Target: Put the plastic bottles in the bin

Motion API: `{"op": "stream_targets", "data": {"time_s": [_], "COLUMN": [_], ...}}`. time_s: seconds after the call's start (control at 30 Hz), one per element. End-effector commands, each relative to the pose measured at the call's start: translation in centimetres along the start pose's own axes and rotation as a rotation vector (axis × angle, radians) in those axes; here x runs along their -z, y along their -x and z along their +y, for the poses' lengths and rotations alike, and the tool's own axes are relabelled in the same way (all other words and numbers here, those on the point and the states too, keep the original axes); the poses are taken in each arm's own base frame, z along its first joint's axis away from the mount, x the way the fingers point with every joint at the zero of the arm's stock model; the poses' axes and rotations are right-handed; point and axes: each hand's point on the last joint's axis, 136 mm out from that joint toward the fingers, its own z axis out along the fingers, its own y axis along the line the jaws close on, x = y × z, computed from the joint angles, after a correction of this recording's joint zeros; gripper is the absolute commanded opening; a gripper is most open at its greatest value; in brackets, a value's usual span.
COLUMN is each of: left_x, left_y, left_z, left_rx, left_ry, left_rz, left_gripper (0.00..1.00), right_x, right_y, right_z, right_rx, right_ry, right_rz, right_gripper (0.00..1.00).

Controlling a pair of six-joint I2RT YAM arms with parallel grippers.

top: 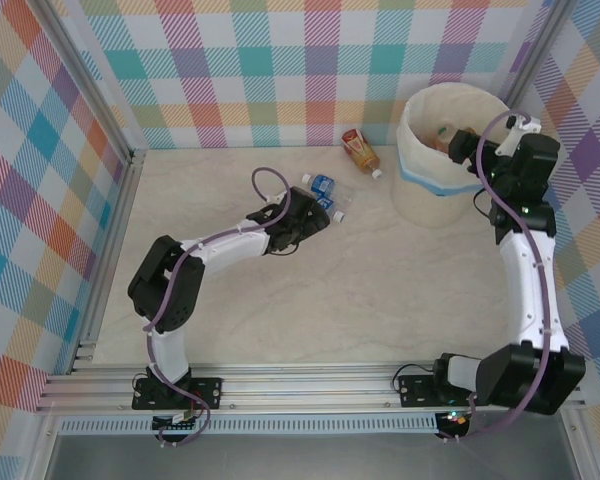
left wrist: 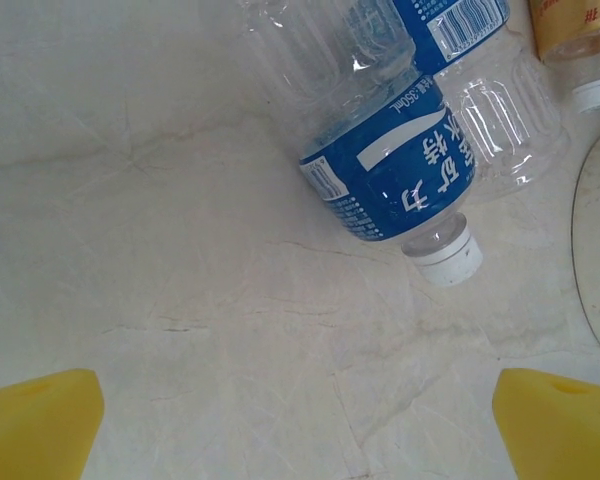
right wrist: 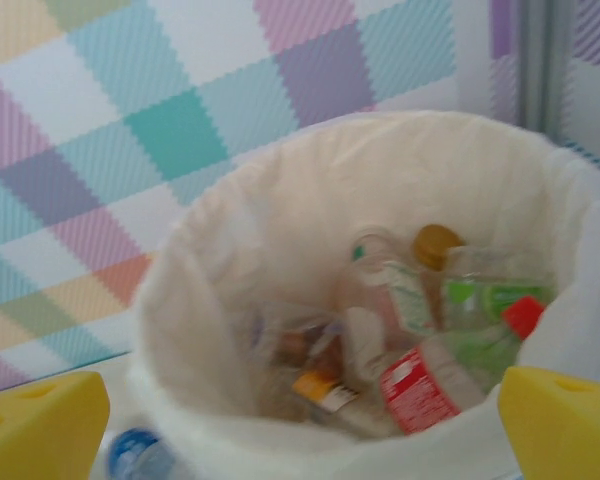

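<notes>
Lining up on the blue-labelled bottle point(left wrist: 390, 180), the left hand point(left wrist: 300, 430) sits apart, empty. Next: advance, straddle its body, clamp.

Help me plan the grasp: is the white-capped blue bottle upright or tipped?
Tipped: the white-capped blue bottle lies on its side on the table.

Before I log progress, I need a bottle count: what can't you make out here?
1. Right wrist view: bottles in the bin blurred and piled; no reliable count.
2. Left wrist view: second blue-label bottle cut by top edge.
3. Same view: orange-label bottle cut at top-right corner.
</notes>
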Motion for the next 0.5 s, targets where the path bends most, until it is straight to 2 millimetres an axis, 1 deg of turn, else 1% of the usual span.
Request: {"op": "stream_targets", "data": {"time_s": [0.0,0.1,0.17,0.27,0.3,0.4,0.47], "left_x": [-0.6,-1.6,-2.4,-3.7,-4.0,-5.0,-5.2], "left_y": [-0.6,-0.1,0.2,0.7,0.9,1.6,2.2], "left_z": [-0.5,-1.3,-1.7,-1.9,-2.2,-2.9,-3.0], "left_rx": [-0.059,-0.061,-0.051,-0.023,-0.015,-0.024,-0.039], "left_ry": [0.048,0.055,0.062,0.091,0.098,0.124,0.140], "left_rz": [0.021,0.001,-0.016,-0.043,-0.052,-0.070,-0.085], "left_gripper": [1.00,1.00,1.00,1.00,1.00,1.00,1.00], "right_x": [1.9,3.5,4.1,4.4,4.3,3.8,3.1], "right_y": [-2.3,-5.1,-6.9,-9.6,-10.4,-12.5,-14.4], "right_z": [4.0,6.7,7.7,8.3,8.2,8.0,8.4], "right_rx": [-0.065,-0.090,-0.098,-0.098,-0.102,-0.120,-0.083], "right_ry": [0.236,0.385,0.427,0.441,0.434,0.427,0.434], "right_rz": [0.062,0.110,0.145,0.209,0.228,0.280,0.332], "right_gripper": [1.00,1.00,1.00,1.00,1.00,1.00,1.00]}}
